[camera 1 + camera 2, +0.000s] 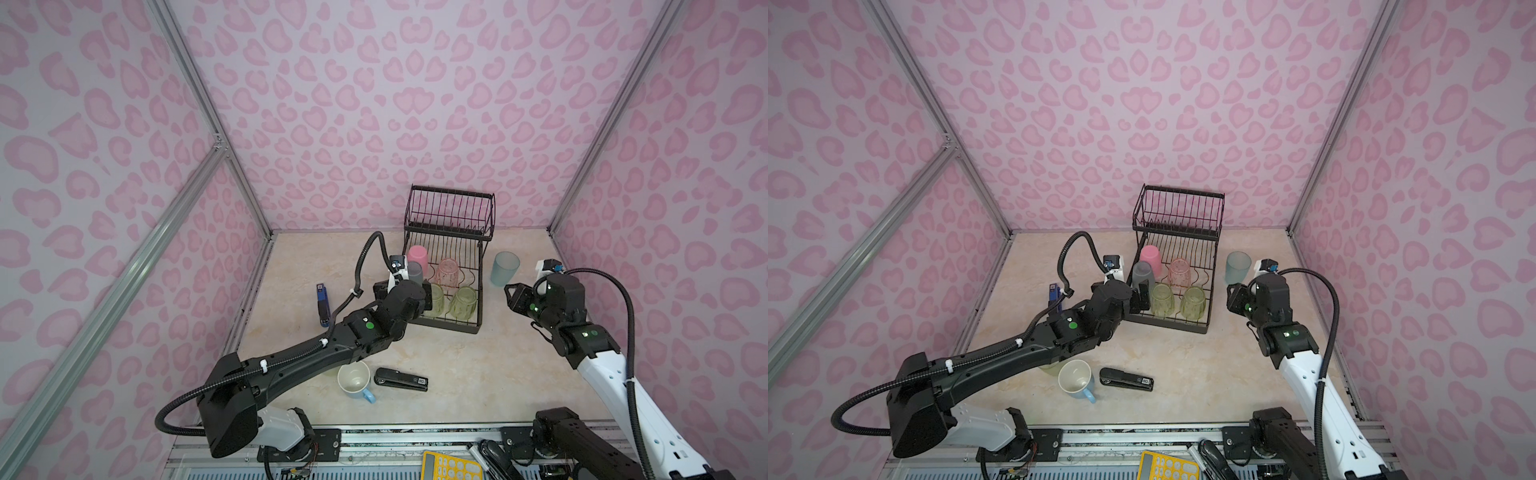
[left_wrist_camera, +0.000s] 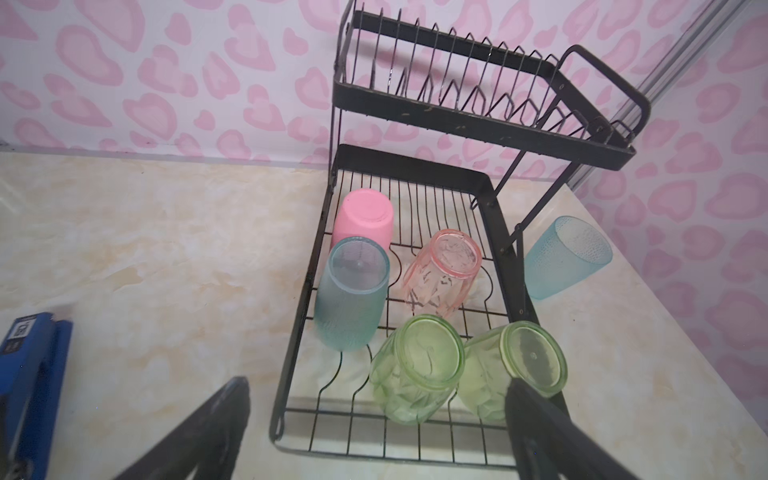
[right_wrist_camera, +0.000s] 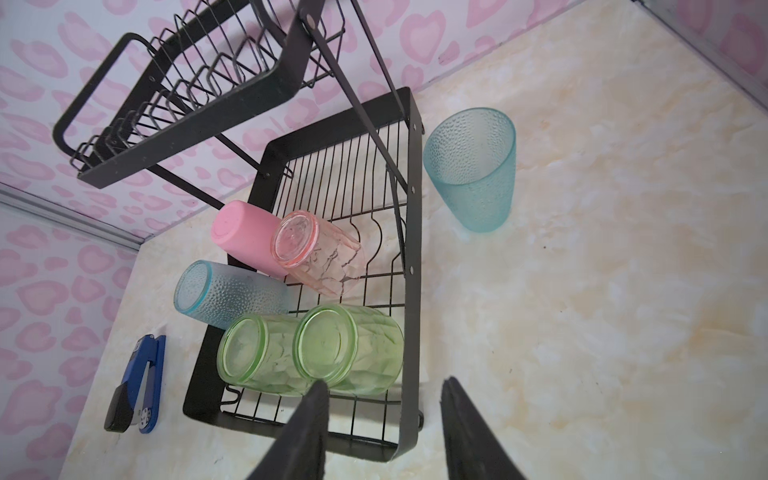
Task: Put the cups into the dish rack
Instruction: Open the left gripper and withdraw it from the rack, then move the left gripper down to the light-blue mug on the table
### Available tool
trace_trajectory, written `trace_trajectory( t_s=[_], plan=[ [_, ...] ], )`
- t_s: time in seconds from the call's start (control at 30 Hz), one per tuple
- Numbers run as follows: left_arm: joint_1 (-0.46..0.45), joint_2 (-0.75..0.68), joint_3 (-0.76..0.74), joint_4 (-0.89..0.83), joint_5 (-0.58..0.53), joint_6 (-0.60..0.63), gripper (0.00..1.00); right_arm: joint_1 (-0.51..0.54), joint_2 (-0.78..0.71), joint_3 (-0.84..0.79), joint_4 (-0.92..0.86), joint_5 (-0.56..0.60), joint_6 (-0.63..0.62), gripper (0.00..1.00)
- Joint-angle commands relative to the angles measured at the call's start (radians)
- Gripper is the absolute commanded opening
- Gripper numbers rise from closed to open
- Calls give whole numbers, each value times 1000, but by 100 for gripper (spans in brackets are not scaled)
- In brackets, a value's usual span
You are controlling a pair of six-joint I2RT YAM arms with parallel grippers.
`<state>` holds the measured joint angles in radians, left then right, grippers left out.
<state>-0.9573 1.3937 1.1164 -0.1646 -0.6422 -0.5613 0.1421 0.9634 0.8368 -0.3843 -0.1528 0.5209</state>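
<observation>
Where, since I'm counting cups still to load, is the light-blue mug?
In both top views the light-blue mug sits upright on the table near its front edge, just left of the black stapler, well short of the dish rack.

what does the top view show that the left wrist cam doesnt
Only a top view: the light-blue mug and the black stapler at the near side of the table, plus the right gripper off to the side of the rack. Only the left wrist view: the left gripper close up, jaws wide apart and empty. Both: the dish rack with five upside-down cups in its lower tray, the frosted tumbler upright on the table beside it, and the blue stapler.
</observation>
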Motion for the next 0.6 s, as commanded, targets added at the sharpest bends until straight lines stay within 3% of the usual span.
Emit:
trace_trajectory(
  t_s=[0.0, 0.13, 0.33, 0.57],
  plan=[
    [26, -38, 82, -317, 12, -84, 97, 1, 75, 77, -105, 0, -40, 44],
    [86, -55, 178, -556, 61, -131, 97, -1, 141, 145, -130, -19, -46, 44],
    [189, -64, 193, -690, 254, -134, 95, 6, 169, 153, -151, -25, -80, 43],
    [205, -87, 187, -888, 323, -206, 91, 52, 94, 119, -208, 11, -108, 44]
  ],
)
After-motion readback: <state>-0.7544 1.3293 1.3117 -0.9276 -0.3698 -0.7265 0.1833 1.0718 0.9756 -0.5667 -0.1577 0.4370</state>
